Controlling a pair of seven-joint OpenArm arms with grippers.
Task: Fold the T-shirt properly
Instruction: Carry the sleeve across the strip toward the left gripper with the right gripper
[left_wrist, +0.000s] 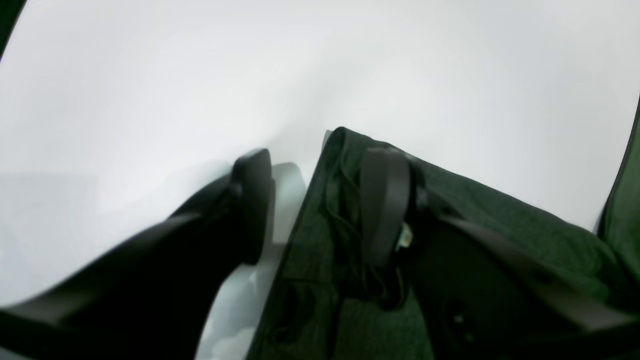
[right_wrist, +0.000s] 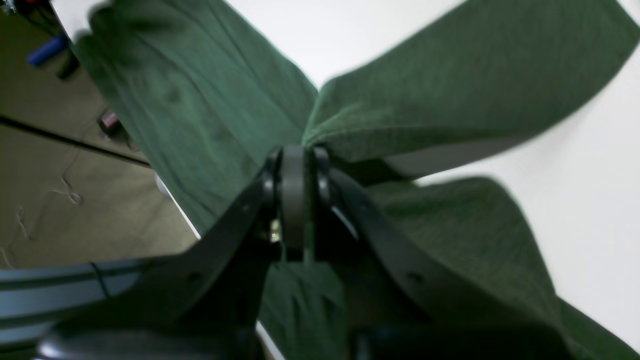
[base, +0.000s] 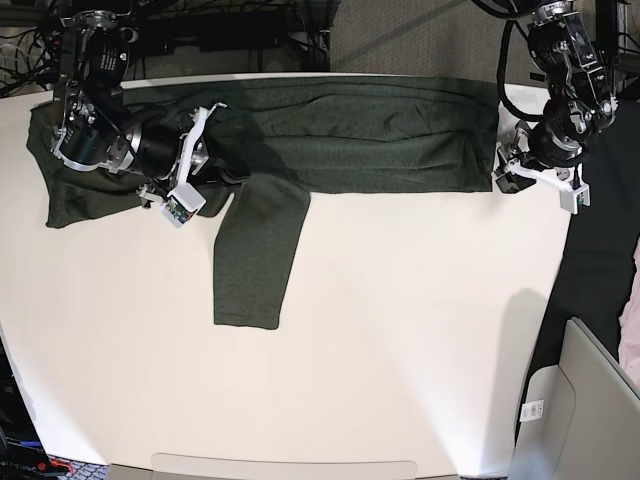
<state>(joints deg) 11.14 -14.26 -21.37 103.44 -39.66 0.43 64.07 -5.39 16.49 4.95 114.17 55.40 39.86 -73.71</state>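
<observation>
Across the far half of the white table (base: 400, 330), the T-shirt (base: 380, 140) lies spread as a long band parallel to the far edge, one sleeve (base: 255, 260) hanging toward the near side; the remaining tabletop, the largest feature, offers open room for carrying a fold toward the near edge. At the shirt's hem end, on the base view's right, the cloth sits close to the table's side edge; at the opposite end, a portion near the far corner appears to lie at or over the table's edge, with floor visible beside it in the right wrist view.

Right gripper (right_wrist: 295, 150): fingers closed together, pinching a ridge of the shirt where the body meets the sleeve, so that fabric fans out on both sides of the pinch. Left gripper (left_wrist: 320, 200): fingers apart, one fingertip (left_wrist: 385, 200) resting over the hem corner, the other (left_wrist: 252, 200) over bare table; nothing is clamped.

Probable risks. (1) With only one end held, pulling from the right gripper would likely drag the thin knit and bunch it rather than fold it. (2) The pinch may hold a single layer, separating front from back. (3) The loose sleeve could trail and crease beneath a fold. (4) The left fingers, if closed at this offset, may catch only the hem's edge and slip.
</observation>
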